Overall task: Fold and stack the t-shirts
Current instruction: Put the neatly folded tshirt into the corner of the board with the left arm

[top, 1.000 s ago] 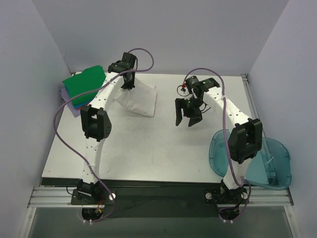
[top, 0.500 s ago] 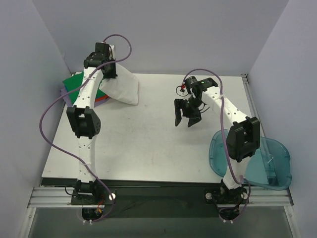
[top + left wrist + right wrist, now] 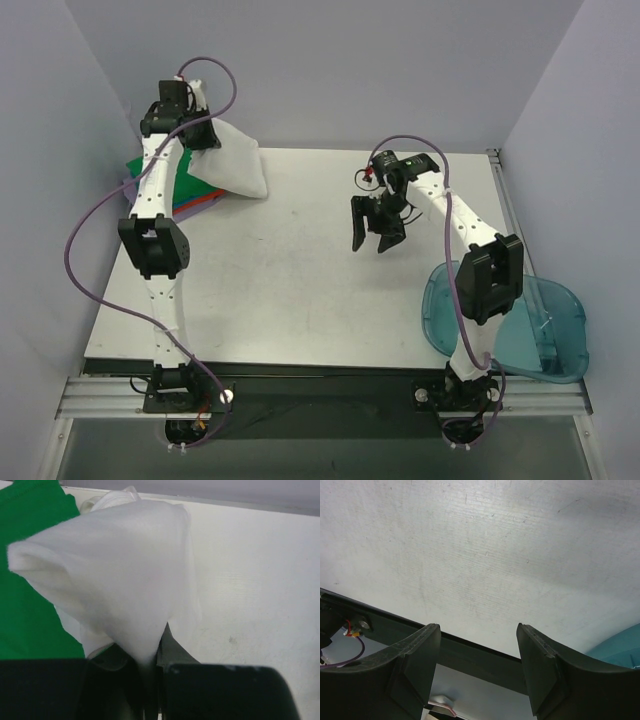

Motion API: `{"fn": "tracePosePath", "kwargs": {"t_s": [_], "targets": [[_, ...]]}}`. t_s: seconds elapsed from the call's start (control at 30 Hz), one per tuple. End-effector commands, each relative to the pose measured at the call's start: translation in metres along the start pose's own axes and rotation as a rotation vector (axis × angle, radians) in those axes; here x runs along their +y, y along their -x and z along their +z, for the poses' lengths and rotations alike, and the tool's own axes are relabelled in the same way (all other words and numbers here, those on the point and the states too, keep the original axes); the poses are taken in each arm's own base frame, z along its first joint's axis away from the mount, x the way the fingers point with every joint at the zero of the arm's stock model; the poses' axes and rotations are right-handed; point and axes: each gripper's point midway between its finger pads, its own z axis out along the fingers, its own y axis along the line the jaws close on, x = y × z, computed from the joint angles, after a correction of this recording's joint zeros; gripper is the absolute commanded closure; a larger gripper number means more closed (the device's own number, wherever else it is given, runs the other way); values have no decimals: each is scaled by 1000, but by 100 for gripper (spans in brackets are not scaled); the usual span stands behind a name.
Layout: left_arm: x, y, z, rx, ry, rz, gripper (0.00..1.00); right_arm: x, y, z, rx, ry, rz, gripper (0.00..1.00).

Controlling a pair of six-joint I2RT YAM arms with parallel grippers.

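My left gripper is shut on a folded white t-shirt and holds it in the air at the back left, beside and partly over a stack of folded shirts with a green one on top. In the left wrist view the white shirt hangs from my closed jaws, with the green shirt below to the left. Red-orange and lavender edges show under the green. My right gripper is open and empty above the middle of the table; its fingers frame bare table.
A translucent blue plastic bin overhangs the table's front right edge. The white table is walled on the left, back and right. The front rail shows in the right wrist view.
My left gripper has carried the white shirt up and to the left, from the table's back middle to over the stack. The right arm has barely moved.
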Motion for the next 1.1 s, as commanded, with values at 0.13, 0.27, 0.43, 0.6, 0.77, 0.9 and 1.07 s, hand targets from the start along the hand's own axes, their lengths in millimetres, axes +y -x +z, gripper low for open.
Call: {"fn": "tracePosePath", "kwargs": {"t_s": [0.13, 0.27, 0.43, 0.6, 0.77, 0.9, 1.07], "targets": [[20, 120, -110, -393, -87, -48, 100, -3, -2, -6, 25, -21, 9, 37], [36, 131, -124, -433, -111, -84, 100, -2, -2, -5, 29, -18, 13, 37], [61, 112, -113, -364, -103, -131, 100, -3, -2, -6, 29, -22, 15, 37], [85, 76, -89, -249, -74, -178, 100, -3, -2, -8, 23, -27, 14, 37], [105, 55, -78, -192, -10, -190, 100, -4, -3, -9, 22, -30, 18, 37], [124, 42, -75, -151, 65, -209, 100, -5, -4, -9, 22, -32, 25, 37], [148, 22, -76, -89, 162, -215, 100, -5, -4, -9, 23, -34, 25, 37]]}}
